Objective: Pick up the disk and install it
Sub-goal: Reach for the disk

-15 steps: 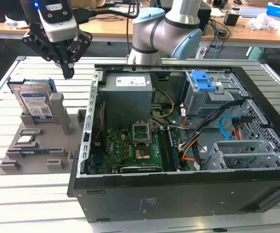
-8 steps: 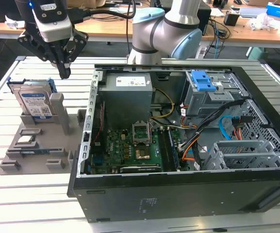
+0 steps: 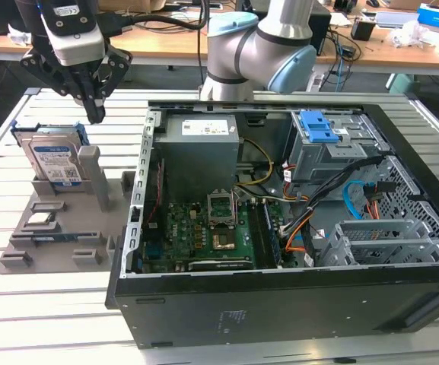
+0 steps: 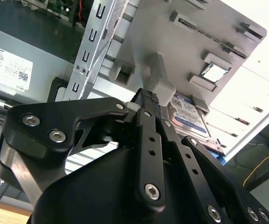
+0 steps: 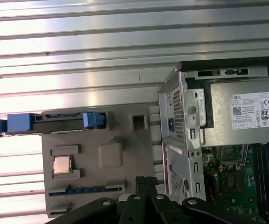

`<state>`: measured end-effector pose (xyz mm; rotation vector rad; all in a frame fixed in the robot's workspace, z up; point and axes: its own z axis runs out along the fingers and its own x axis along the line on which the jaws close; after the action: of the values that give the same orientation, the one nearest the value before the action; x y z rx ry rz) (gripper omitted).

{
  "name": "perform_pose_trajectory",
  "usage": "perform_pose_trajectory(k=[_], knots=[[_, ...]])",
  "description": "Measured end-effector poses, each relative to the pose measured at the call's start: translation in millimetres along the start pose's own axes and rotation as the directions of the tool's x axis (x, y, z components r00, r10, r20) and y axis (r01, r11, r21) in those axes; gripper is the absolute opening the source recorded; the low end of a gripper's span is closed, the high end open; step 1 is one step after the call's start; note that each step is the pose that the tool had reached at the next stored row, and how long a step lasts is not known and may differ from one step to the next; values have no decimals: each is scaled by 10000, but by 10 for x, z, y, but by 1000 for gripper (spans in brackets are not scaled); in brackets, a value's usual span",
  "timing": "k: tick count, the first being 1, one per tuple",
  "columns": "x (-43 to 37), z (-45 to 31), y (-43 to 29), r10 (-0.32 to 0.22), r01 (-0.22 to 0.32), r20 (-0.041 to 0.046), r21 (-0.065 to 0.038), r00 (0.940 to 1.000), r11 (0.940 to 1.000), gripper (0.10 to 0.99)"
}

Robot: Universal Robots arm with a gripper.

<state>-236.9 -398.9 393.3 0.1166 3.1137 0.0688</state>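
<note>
The pincer hangs with its fingers pinched together on nothing, just above the disk. The disk stands on edge in a slot of the grey holder on the slatted table, at the exterior view's left of the open computer case.

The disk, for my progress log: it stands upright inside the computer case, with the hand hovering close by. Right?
No. In the exterior view the disk stands upright in the grey tray outside the computer case; the hand does hover close by.
</note>
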Motion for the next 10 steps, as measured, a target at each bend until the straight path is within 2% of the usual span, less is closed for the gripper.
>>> perform_pose_trajectory(k=[10], knots=[[100,-3,-7,0,0,0,0,10000,10000,106]])
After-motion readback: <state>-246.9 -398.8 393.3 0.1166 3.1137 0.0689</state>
